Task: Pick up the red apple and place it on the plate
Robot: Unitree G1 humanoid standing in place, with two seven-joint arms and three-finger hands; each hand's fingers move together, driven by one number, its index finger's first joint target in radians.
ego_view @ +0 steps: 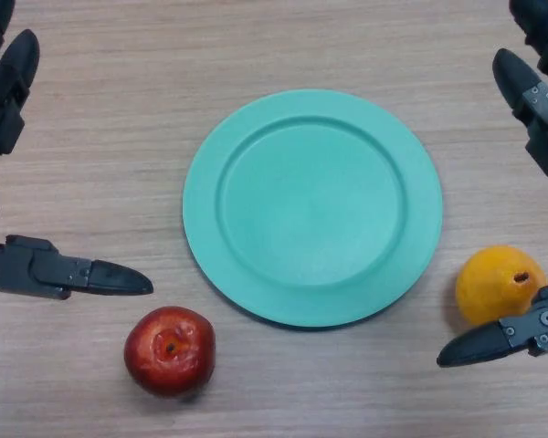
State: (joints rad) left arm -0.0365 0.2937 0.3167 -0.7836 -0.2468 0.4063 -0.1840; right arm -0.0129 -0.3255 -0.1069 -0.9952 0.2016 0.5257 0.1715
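Nearest the robot, the red apple (170, 350) sat on the wooden tabletop (100, 164), stem dimple facing up, just off the near-left rim of the plate and not touching it. It had not been picked up.

Left hand (46, 272): thumb pointing toward the plate, just above and left of the apple, apart from it. Its fingers (7, 87) ran straight up the left edge of the view. Spread wide, holding nothing.

Right hand (516, 336): thumb at the right edge of the view, overlapping an orange fruit (500, 284) in the picture but held well above it, not touching. Its fingers (530, 105) stood spread at the upper right corner. Also spread, nothing grasped.

Beyond these, the green plate (210, 228) lay flat in the middle of the tabletop, bare, with a raised rim and shallow well.

Risks, as judged from this layout:
- The apple is round and glossy; a grip closing off-centre could squirt it away, toward the near edge or against the plate rim.
- The left hand is the closer one. Reaching with the right would cross the plate and pass the orange, which could be knocked and roll.
- The orange is similar in size; grabbing it instead would fail the task.
- A release from height, or on the sloped rim, could let the apple roll off the plate.
- A low carry could catch the rim and shove the plate.

No brands, labels or writing could be read on anything.
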